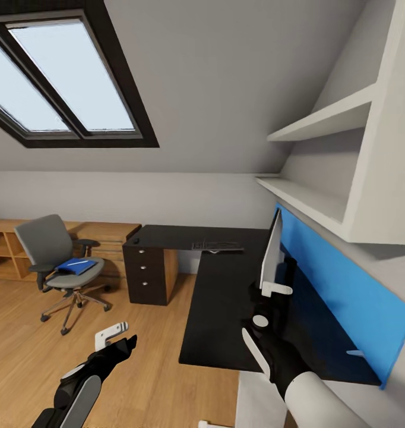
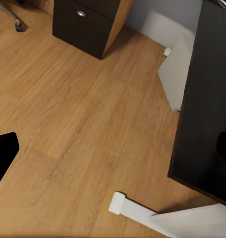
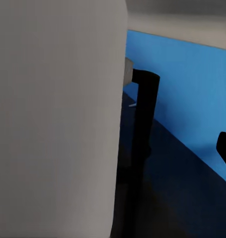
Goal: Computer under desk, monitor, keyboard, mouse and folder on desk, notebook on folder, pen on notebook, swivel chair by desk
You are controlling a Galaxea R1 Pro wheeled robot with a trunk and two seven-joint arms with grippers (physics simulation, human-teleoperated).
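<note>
Already upright, the monitor [image 1: 272,252] stands edge-on at the right wing of the tabletop [image 1: 226,297], its wide face running along the blue wall panel [image 1: 345,285], with its thin stand [image 3: 145,114] just behind the screen. The right tool [image 1: 268,303] sits right at the screen's lower near edge, so the right arm is far the nearer one; whether it is clamped on the screen or merely beside it I cannot tell. Further along the tabletop, the keyboard [image 1: 217,245] lies near the inner corner, well apart from the monitor.

The left tool [image 1: 116,339] hangs over the wooden floor [image 2: 83,124], its fingers apart and empty. Beyond it the swivel chair [image 1: 60,261] carries the folder [image 1: 76,267] on its seat.

The right wrist view adds the stand rising from the dark surface beside the panel. The left wrist view shows the drawer unit [image 2: 88,22] and the pale computer [image 2: 180,74] under the tabletop.
</note>
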